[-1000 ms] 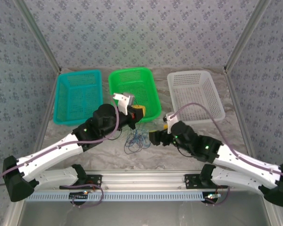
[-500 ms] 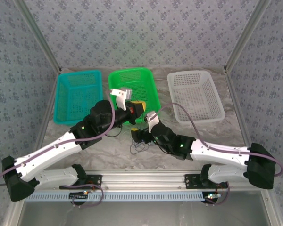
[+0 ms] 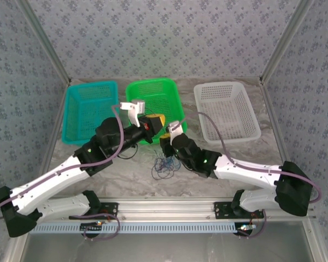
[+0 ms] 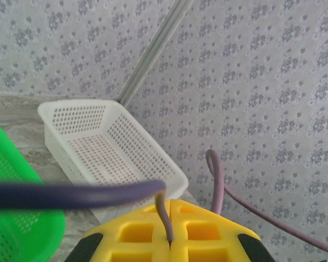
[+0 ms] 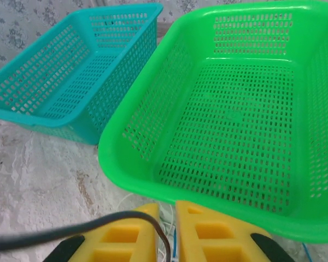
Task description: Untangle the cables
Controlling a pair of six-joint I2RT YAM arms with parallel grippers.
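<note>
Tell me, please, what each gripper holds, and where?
Left gripper: nothing, closed above the table. Right gripper: apparently nothing between its nearly closed fingers.

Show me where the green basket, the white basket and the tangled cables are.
green basket (image 3: pixel 151 82), top external view, far rim.
white basket (image 3: pixel 227 112), top external view, bare mesh floor.
cables (image 3: pixel 164 164), top external view, middle of the loose pile on the table.

Grey-blue wall panels with a small floral print (image 3: pixel 164 38) closed in the back and both sides, joined by slanting silver metal corner posts (image 3: pixel 44 41). A grey marble-patterned tabletop (image 3: pixel 120 183) lay under soft, even light, edged nearest by a ribbed aluminium rail (image 3: pixel 169 206)
</note>
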